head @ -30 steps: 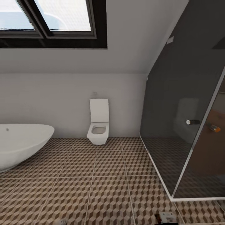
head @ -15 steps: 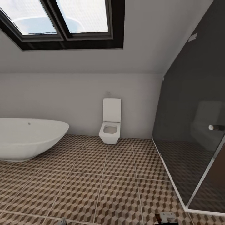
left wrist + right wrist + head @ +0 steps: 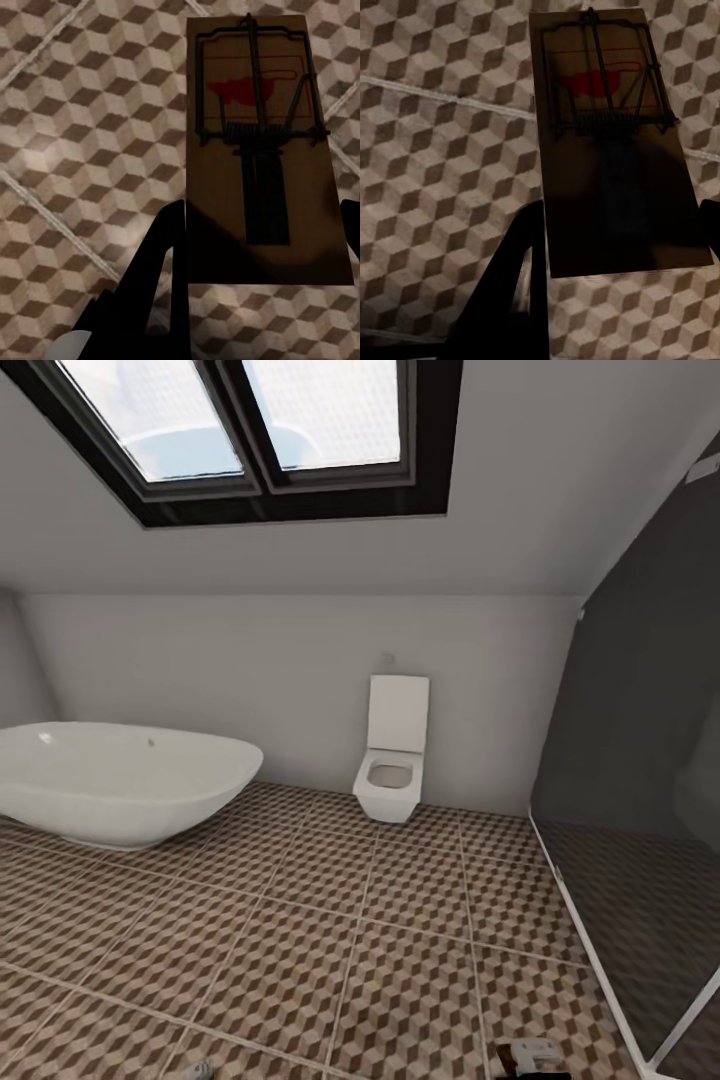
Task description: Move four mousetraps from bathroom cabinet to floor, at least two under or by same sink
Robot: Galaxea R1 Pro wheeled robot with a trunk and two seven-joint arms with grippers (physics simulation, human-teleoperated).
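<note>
In the left wrist view a brown wooden mousetrap [image 3: 259, 150] with a dark wire bar and a red mouse print sits between the dark fingers [image 3: 169, 247] of my left gripper [image 3: 262, 240], which is shut on it above the cube-patterned bathroom floor [image 3: 82, 112]. The right wrist view shows a second mousetrap [image 3: 611, 142], with my right gripper [image 3: 622, 232] shut on it over the same tiles [image 3: 442, 150]. The cabinet is out of view.
Ahead on the bathroom floor [image 3: 300, 960], a white oval bathtub [image 3: 120, 780] stands at the left and a white toilet [image 3: 392, 760] against the back wall. A dark glass shower enclosure [image 3: 640, 810] bounds the right side. A skylight [image 3: 250, 430] is overhead.
The whole head picture has shifted: the camera has turned left, so the toilet and shower glass sit further right and more of the bathtub shows.
</note>
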